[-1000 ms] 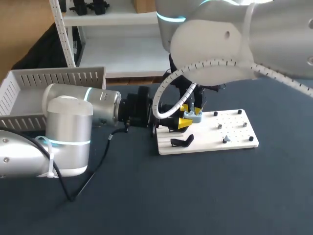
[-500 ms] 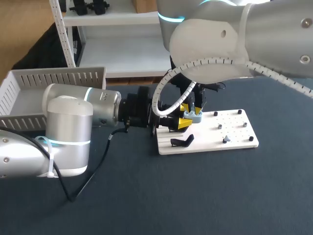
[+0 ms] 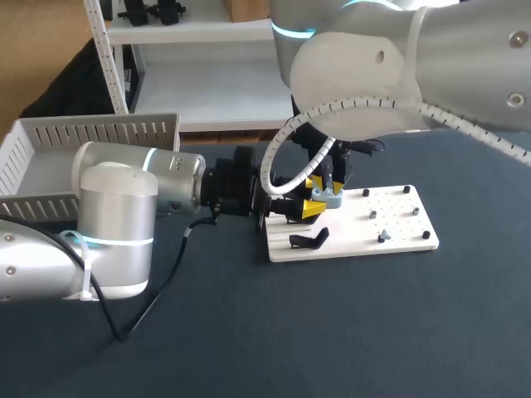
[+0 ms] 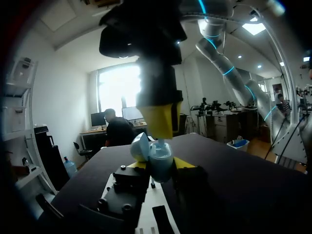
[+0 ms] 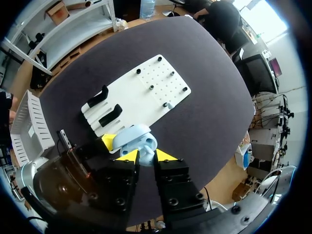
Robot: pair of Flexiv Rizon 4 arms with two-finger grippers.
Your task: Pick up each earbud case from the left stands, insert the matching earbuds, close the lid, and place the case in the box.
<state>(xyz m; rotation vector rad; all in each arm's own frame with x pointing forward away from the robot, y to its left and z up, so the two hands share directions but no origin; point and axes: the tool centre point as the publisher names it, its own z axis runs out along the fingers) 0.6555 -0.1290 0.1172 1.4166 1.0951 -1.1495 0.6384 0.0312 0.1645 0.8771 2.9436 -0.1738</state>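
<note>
Above the surface [image 3: 348, 332], left tool [image 4: 161, 165] pinches the open case [image 5: 132, 138]; right tool [image 5: 145, 155], pinching an earbud [image 5: 146, 159], must next press it home.

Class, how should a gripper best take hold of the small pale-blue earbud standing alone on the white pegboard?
Probably from straight above, pinching the small pale-blue earbud across its upper body. It sticks up from the white pegboard with open space around it, so fingers can close from two sides.

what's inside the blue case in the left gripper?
It stands open. The right gripper sits over the mouth of the case, pinching a pale earbud there. The wells below are covered; nothing seated can be seen.
</note>
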